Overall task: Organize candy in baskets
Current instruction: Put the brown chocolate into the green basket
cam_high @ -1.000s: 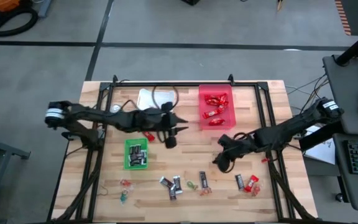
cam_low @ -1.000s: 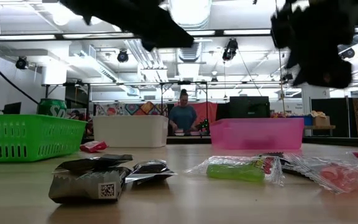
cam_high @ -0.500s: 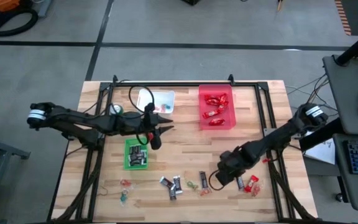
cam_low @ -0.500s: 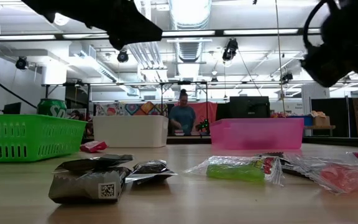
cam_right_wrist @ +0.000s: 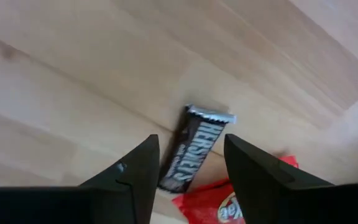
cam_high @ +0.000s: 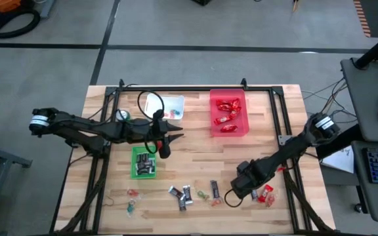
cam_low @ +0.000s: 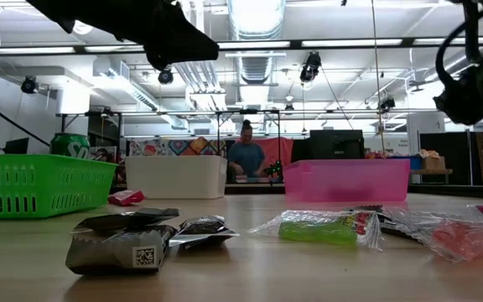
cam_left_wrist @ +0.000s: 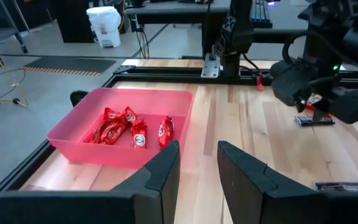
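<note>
Three baskets sit on the table: white, red with red-wrapped bars, and green with dark bars. Loose candy lies along the near edge. My right gripper hovers low over a dark Hershey's bar, open, with a finger on each side of the bar and apart from it. A red wrapper lies beside the bar. My left gripper hangs open and empty above the table between the white and green baskets, facing the red basket.
A green drink can stands left of the white basket. Dark bars, a green piece and an orange-red piece lie near the table's near edge. A black frame rail borders the table. A person stands far behind.
My right gripper has travelled toward the table's near edge and come down over the dark bar at the near right. My left gripper drew back toward the table's left, from beside the red basket to just right of the green basket's far end, then kept still.
</note>
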